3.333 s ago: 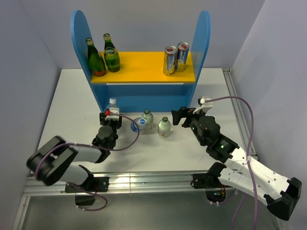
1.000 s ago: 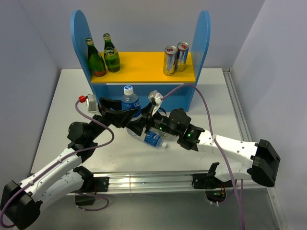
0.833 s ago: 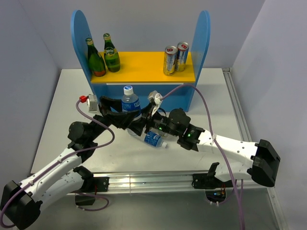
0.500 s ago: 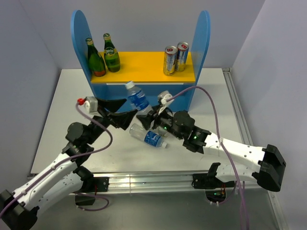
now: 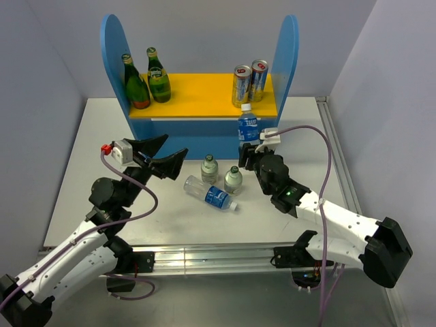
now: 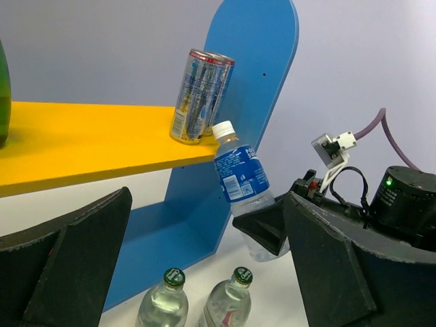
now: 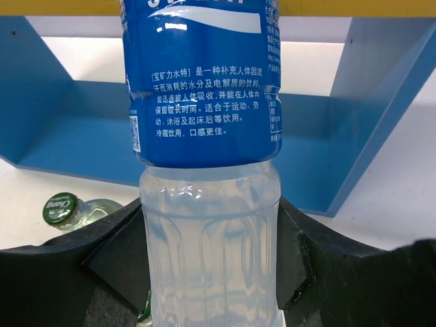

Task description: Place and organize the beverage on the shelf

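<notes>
The shelf (image 5: 204, 99) has blue round-topped sides and a yellow board, and stands at the back of the table. My right gripper (image 5: 252, 154) is shut on the clear lower part of a blue-labelled water bottle (image 5: 248, 128). It holds the bottle upright in front of the shelf's lower right bay, cap just above the board's front edge. The right wrist view shows the bottle (image 7: 204, 102) filling the space between the black fingers (image 7: 116, 252). My left gripper (image 5: 165, 154) hangs open and empty to the left, well apart from it. Through its open jaws I see that bottle (image 6: 240, 180).
Two small clear bottles with green caps (image 5: 209, 168) (image 5: 234, 179) stand on the table before the shelf. Another blue-labelled bottle (image 5: 211, 194) lies on its side near them. On the board, two green bottles (image 5: 146, 82) stand left and two cans (image 5: 249, 83) right.
My left gripper let go of the bottle, opened wide and drew back left. My right gripper carried the bottle right and turned it upright before the shelf's right end.
</notes>
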Action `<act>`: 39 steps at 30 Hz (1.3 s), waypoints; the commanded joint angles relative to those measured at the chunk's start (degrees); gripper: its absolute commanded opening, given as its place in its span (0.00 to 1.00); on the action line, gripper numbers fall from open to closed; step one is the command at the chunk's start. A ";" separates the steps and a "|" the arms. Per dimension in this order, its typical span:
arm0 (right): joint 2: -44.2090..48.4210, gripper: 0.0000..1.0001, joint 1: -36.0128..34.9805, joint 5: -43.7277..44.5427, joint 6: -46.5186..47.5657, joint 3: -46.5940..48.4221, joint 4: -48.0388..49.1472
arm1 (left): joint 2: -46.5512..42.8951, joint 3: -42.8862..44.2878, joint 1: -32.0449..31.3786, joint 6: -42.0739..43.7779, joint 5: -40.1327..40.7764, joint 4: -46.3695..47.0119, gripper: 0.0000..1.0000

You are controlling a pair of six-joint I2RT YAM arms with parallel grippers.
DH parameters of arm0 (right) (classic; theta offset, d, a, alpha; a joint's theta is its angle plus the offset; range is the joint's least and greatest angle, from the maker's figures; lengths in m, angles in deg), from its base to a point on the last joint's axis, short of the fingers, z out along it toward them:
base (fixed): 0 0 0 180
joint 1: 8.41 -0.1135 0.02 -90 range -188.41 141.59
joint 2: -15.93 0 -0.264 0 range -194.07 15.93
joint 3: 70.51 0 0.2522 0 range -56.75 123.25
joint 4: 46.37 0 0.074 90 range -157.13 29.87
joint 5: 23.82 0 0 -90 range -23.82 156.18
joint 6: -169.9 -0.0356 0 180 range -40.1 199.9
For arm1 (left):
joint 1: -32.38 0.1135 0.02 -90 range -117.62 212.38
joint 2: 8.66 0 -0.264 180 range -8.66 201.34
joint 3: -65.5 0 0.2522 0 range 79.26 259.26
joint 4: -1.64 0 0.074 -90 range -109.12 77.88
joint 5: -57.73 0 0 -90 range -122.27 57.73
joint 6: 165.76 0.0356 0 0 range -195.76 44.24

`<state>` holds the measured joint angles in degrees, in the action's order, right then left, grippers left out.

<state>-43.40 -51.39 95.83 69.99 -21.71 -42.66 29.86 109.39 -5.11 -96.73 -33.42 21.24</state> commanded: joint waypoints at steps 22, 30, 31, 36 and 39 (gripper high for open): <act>-16.34 0.00 5.54 6.12 -1.34 3.10 24.09 | 1.03 -3.85 -0.12 3.30 0.88 4.52 0.99; -23.02 0.00 8.18 6.12 -3.01 3.71 27.08 | -0.03 -4.99 -0.12 4.01 3.17 4.96 0.99; -23.54 0.00 8.26 6.12 -3.01 4.06 26.91 | -0.20 -5.08 -0.12 4.01 3.26 5.04 0.99; -27.14 0.00 8.44 6.56 -1.52 5.91 28.14 | -0.20 -5.61 -0.12 4.18 3.70 5.57 0.99; -28.82 0.00 8.96 6.65 -0.55 7.14 29.28 | -0.55 -6.05 -0.21 4.27 3.87 5.83 0.99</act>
<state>-72.27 -43.61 100.20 68.92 -20.24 -23.60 30.43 103.73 -5.16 -93.41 -30.42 24.09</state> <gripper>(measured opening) 0.646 0.994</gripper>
